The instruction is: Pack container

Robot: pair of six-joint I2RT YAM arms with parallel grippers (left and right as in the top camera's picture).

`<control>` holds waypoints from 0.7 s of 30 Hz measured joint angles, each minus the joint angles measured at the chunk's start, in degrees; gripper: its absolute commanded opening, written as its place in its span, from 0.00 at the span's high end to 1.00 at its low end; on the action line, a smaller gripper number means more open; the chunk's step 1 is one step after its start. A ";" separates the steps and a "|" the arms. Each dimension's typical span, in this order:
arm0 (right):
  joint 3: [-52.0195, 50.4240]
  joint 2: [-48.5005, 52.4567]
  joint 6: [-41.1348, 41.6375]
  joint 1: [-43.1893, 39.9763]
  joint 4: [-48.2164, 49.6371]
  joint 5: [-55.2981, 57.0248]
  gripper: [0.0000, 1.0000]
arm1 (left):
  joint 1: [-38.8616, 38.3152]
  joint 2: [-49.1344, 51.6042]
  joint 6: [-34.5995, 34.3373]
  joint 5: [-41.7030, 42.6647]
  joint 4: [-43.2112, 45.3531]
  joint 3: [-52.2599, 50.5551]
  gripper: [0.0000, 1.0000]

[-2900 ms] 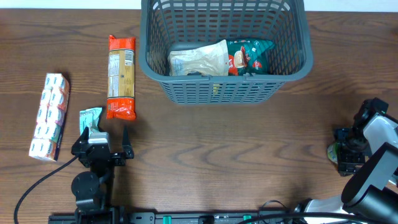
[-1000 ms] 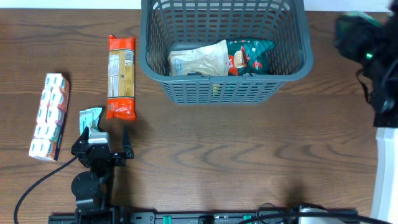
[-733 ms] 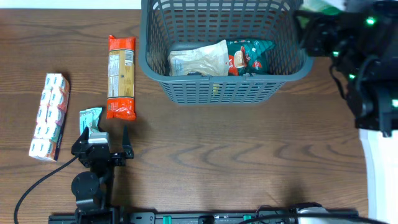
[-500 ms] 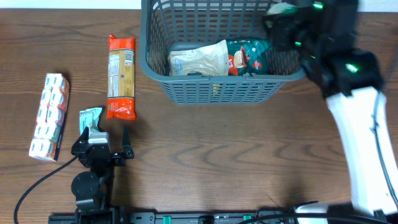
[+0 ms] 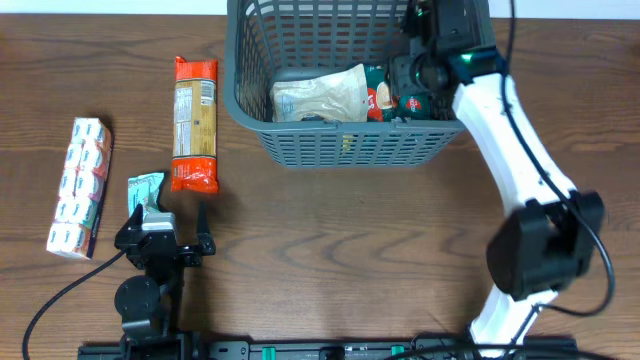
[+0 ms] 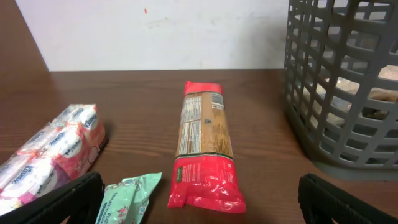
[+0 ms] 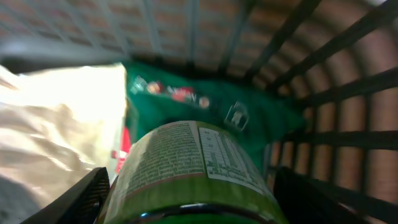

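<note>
Three items lie outside the container, on the desk. A pasta packet sits straight ahead of the left gripper. A tissue pack sits ahead and to its left, and a mint-green sachet lies just beside its left finger. The left gripper is held above the desk with its jaws spread wide and nothing between them. The container stands ahead of it and off to its right.

We note two items already inside the container: a pale bag to the left of the right gripper and a green packet directly ahead of it. The right gripper is within the container walls, its jaws partly closed around a green-labelled can. We cannot tell whether the can touches the floor.

We judge the packing roughly half complete. The can needs releasing, then the three desk items need loading.
</note>
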 measured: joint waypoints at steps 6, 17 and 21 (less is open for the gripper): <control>0.00 2.82 0.02 0.00 -0.74 -0.13 0.26 | 0.00 0.00 0.00 0.00 0.02 0.00 0.02; 4.87 2.34 0.22 0.00 -3.76 -0.44 0.01 | 0.00 0.00 0.00 0.00 0.02 0.00 0.02; 13.29 0.15 0.22 0.00 -8.35 0.66 0.01 | 0.00 0.00 0.00 0.00 0.02 0.00 0.01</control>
